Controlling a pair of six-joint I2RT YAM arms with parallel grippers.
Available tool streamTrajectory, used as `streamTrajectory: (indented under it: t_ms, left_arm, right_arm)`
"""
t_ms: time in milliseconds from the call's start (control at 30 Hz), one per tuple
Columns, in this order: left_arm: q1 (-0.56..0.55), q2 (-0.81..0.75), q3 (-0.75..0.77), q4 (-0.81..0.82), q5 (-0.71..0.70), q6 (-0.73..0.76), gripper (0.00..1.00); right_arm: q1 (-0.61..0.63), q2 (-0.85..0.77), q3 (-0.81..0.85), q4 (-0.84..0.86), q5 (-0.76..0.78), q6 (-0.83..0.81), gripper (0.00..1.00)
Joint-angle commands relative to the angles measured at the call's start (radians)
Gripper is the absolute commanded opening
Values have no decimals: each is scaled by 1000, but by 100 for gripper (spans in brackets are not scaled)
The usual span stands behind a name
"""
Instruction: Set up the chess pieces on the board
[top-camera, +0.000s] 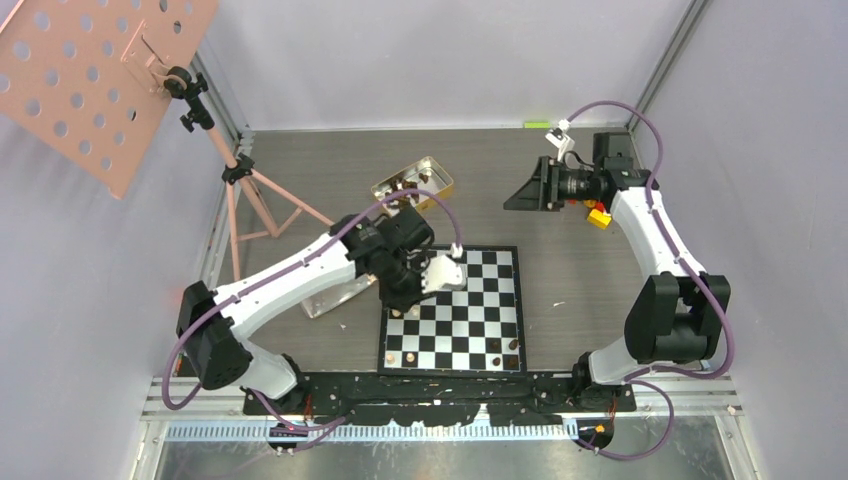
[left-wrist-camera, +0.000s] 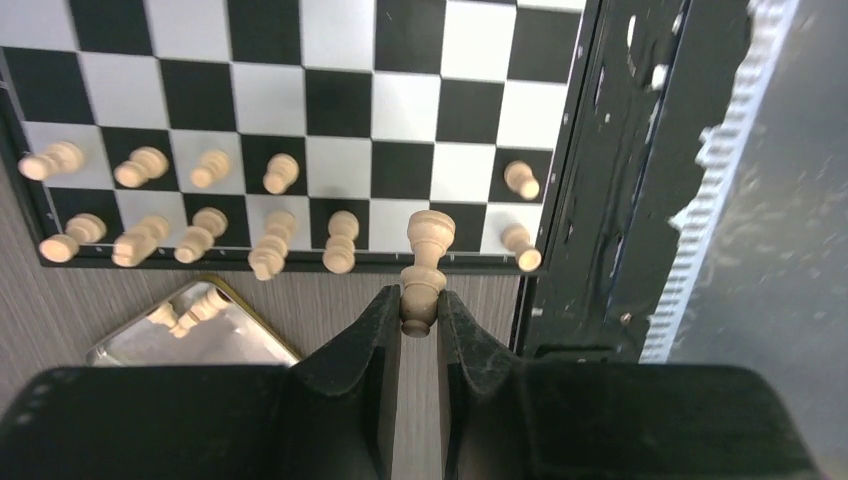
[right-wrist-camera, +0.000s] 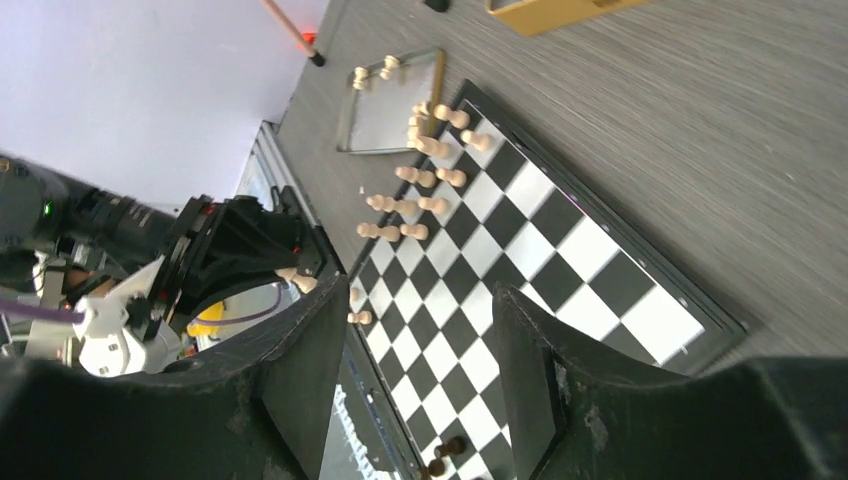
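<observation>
Left end effector (left-wrist-camera: 420, 312) is clamped on a pale piece (left-wrist-camera: 424, 282), held over the board (left-wrist-camera: 340, 110) near its 9 o'clock edge in the top view. Right end effector (right-wrist-camera: 420, 292) is partly open, empty. Risk: neighbours (left-wrist-camera: 340, 240) could be toppled on descent, as the gap is tight.

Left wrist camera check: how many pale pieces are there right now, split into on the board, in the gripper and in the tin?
On the board, pale pieces: 11
In the left gripper, pale piece: 1
In the tin, pale pieces: 2
Total: 14
</observation>
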Motion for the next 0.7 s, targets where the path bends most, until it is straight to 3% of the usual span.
streamTrajectory:
  t_ms: [0, 233, 667]
  left_arm:
    - [-82, -20, -55, -37, -175, 41, 0]
    - [-126, 6, -164, 58, -265, 43, 0]
    - [-167, 80, -232, 131, -333, 40, 0]
  right_arm:
    - [-51, -49, -44, -118, 43, -207, 60]
    - [-85, -40, -125, -196, 75, -355, 59]
    - [-100, -62, -158, -181, 108, -377, 58]
